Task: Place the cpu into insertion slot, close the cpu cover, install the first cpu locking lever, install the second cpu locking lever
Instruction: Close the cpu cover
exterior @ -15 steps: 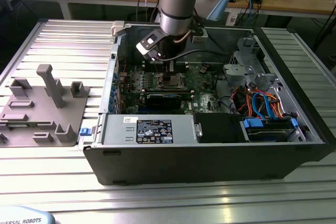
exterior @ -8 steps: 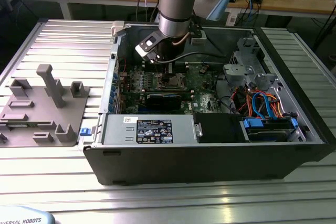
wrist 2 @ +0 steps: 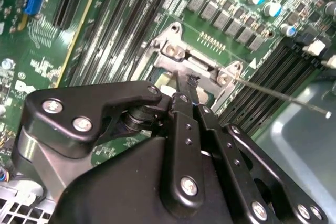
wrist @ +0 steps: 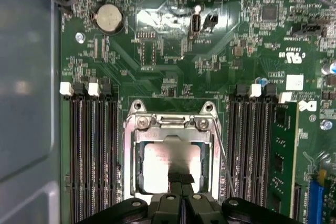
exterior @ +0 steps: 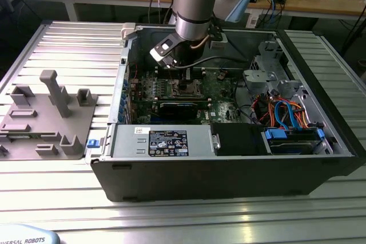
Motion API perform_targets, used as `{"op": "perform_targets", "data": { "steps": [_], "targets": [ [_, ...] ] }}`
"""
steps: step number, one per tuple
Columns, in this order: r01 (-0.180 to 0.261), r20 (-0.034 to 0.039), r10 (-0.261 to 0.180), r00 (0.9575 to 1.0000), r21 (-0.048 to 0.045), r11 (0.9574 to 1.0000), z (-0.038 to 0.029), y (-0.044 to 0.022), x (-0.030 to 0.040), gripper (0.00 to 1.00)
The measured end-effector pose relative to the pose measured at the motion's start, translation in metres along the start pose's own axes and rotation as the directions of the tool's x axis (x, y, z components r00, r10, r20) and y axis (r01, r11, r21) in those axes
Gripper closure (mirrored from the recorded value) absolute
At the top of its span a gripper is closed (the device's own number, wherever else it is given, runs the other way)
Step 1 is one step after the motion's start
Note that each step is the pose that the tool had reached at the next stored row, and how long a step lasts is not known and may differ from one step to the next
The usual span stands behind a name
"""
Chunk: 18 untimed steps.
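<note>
As the arm reaches down into the open computer case, the gripper sits low over the middle of the motherboard, right at the socket. Look at those fingers in the first wrist view: pressed together, barely a seam between them, nothing pinched in there.

Directly beneath the tips lies the cpu, silvery top up, flat in its slot, with a dark reflection of the fingers running across it. Whether the tips actually touch the metal or hang just above it, I cannot tell.

Around the chip the cpu cover lies down flat, framing it on all sides, its far edge just beyond the fingertips. In the second wrist view the closed tips point at that same edge of the frame, between its two screws.

Off to one side of the gripper, a thin wire locking lever angles away from the socket corner and out over the black memory slots. Those slots flank the gripper on both sides.

Outside the case, well away from the gripper toward the exterior view's left, a grey fixture tray rests on the ribbed worktop.
</note>
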State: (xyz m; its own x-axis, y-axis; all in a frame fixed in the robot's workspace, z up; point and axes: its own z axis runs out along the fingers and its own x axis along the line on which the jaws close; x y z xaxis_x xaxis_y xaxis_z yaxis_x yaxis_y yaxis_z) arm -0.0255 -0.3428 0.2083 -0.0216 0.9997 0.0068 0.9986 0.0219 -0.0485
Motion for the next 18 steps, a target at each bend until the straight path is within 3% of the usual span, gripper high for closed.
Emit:
{"op": "perform_targets", "data": {
  "steps": [3, 6, 16, 18],
  "targets": [
    [0.000, -0.0018, 0.000, 1.0000, 0.0036, 1.0000, -0.0030, 0.0049, -0.0001, 0.89],
    [0.001, -0.0102, 0.000, 0.9999, 0.0101, 0.9999, -0.0063, 0.0115, -0.0002, 0.89],
    [0.003, -0.0549, -0.002, 0.9985, 0.0122, 0.9999, -0.0310, 0.0129, -0.0002, 0.89],
    [0.003, -0.0601, -0.003, 0.9982, 0.0121, 0.9999, -0.0342, 0.0128, -0.0002, 0.89]
  ]
}}
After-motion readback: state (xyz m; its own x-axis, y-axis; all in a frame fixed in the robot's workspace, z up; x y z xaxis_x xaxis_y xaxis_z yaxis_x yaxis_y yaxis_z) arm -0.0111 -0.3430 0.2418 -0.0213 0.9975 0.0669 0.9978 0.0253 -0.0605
